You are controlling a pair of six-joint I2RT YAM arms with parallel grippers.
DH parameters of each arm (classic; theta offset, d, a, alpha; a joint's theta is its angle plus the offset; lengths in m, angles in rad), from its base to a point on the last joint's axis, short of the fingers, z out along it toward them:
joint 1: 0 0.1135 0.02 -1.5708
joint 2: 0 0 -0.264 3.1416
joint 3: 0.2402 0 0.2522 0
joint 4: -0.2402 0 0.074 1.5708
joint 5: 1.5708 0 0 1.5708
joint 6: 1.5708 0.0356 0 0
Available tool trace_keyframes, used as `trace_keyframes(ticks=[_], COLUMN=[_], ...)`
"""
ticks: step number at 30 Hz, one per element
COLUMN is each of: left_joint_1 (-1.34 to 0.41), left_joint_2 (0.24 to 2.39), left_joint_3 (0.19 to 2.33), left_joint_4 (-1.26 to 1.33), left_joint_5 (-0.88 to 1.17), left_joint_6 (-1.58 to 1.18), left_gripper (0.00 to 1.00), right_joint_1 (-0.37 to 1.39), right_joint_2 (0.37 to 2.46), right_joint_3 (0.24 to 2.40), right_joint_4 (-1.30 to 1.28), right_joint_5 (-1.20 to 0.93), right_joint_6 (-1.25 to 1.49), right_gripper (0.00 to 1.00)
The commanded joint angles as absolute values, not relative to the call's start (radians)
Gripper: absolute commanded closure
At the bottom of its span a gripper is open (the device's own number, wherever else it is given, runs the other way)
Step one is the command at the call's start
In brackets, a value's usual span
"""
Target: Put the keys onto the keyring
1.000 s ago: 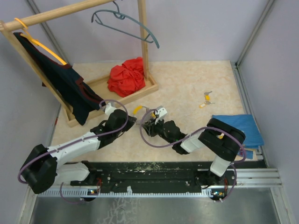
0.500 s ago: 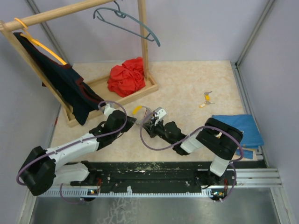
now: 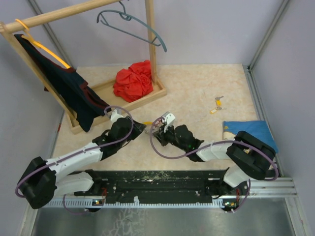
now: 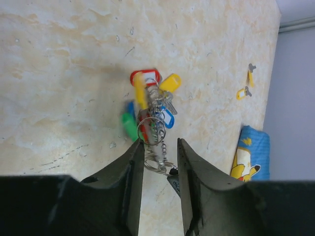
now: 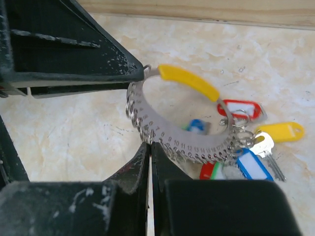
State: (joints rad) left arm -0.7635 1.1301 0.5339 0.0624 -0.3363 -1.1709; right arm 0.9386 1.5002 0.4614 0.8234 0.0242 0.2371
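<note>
Compared with the earlier top views, the elbow of the right arm has been swung out toward the lower right of the frame, and its forearm is now stretched low across the table (image 3: 197, 83). The right gripper (image 5: 150, 146) has been kept at the centre of the frame, where the keyring (image 5: 183, 148) is held. The ring's yellow section (image 5: 189, 81) has been brought slightly lower in the top view. The left arm is seen almost unmoved.

In the right wrist view, the right jaws are closed flat on the lower edge of the grey numbered band. The left gripper (image 4: 158, 142) is met by the end of the ring, beside the yellow section, at the upper left of that frame. Its jaws are opening, with the ring between them, and it is judged to be no longer gripped. The threaded keys (image 5: 239, 109), tagged red, yellow, blue and green, are hung from the band at the right of that frame, clear of the table.

Two yellow-tagged keys (image 3: 216, 105) are left lying at the upper right of the table, well apart from both grippers. The shift is judged to be a re-orienting of the ring between the two grippers, so threading is not yet finished
</note>
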Motion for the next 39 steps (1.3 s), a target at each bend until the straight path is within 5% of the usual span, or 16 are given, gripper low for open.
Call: trace_keyframes(ticks=[1, 10, 13, 21, 29, 39], left_joint_1=[-0.770, -0.769, -0.769, -0.754, -0.652, -0.600], left_joint_2=[1.075, 0.986, 0.952, 0.973, 1.181, 1.371], left_joint_3=[0.486, 0.370, 0.295, 0.248, 0.275, 0.325], left_joint_4=[0.117, 0.232, 0.367, 0.634, 0.835, 0.980], left_joint_5=[-0.326, -0.273, -0.205, 0.004, 0.435, 0.704], left_joint_6=[-1.101, -0.779, -0.603, -0.274, -0.073, -0.013], left_gripper=[0.53, 0.16, 0.12, 0.18, 0.30, 0.44], right_joint_1=[0.920, 0.878, 0.851, 0.811, 0.746, 0.726], right_joint_2=[1.437, 1.392, 1.376, 1.359, 1.338, 1.343], right_joint_3=[0.551, 0.650, 0.663, 0.728, 0.752, 0.743], right_joint_4=[0.601, 0.338, 0.289, 0.117, 0.078, 0.121], right_joint_5=[-0.021, -0.109, -0.159, -0.228, -0.381, -0.466], right_joint_6=[0.185, 0.077, 0.028, -0.180, -0.277, -0.310], right_gripper=[1.00, 1.00, 1.00, 1.00, 1.00, 1.00])
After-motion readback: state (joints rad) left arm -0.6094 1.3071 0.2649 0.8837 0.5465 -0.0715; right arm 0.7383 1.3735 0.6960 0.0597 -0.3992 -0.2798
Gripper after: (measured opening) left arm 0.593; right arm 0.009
